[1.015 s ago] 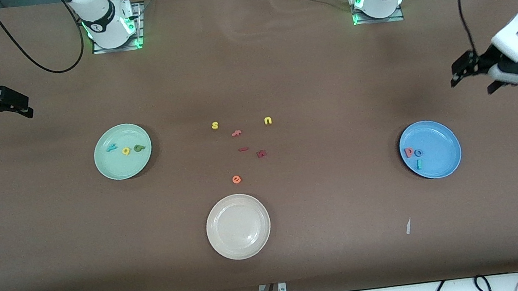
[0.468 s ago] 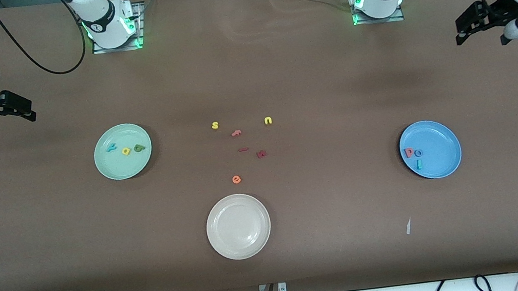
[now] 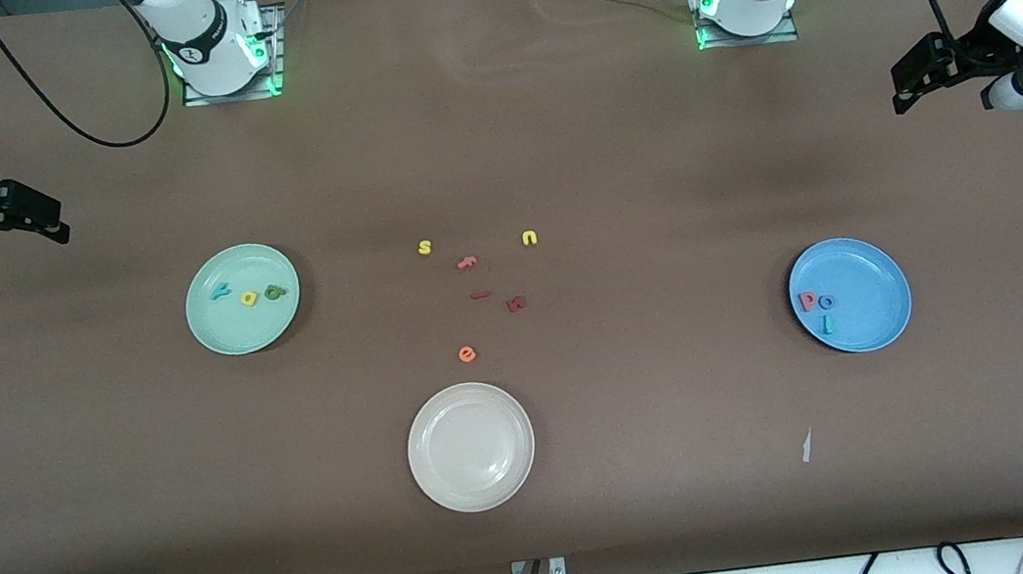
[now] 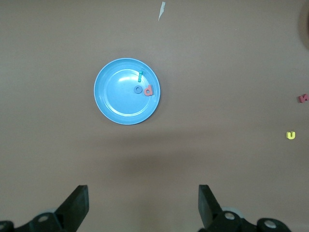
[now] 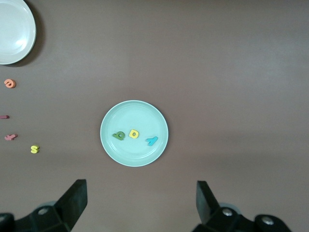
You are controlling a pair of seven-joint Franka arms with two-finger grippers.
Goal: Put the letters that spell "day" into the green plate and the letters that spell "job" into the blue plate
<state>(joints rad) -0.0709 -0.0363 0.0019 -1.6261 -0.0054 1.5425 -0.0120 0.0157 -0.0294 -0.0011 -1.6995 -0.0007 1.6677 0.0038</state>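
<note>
The green plate (image 3: 212, 338) lies toward the right arm's end of the table and holds the teal "y" (image 3: 220, 291), yellow "a" (image 3: 250, 298) and dark green "d" (image 3: 275, 291). Toward the left arm's end, the blue plate (image 3: 873, 333) holds the salmon "b" (image 3: 808, 300), blue "o" (image 3: 827, 302) and teal "j" (image 3: 828, 322). My left gripper (image 3: 939, 97) hangs open and empty high over bare table, with the blue plate (image 4: 116, 106) in its wrist view. My right gripper (image 3: 20, 233) is also open and empty, raised over the table's end, looking down on the green plate (image 5: 125, 155).
A cream-white plate (image 3: 470, 446) sits near the front camera at mid-table. Loose letters lie in the middle: yellow "s" (image 3: 424, 247), yellow "u" (image 3: 529, 238), orange "e" (image 3: 467, 354) and small red ones (image 3: 516, 303). A paper scrap (image 3: 806, 446) lies nearer the camera than the blue plate.
The left arm has risen and drawn back from near the blue plate toward its end of the table. The right arm has barely shifted. The letters and plates have not moved.
</note>
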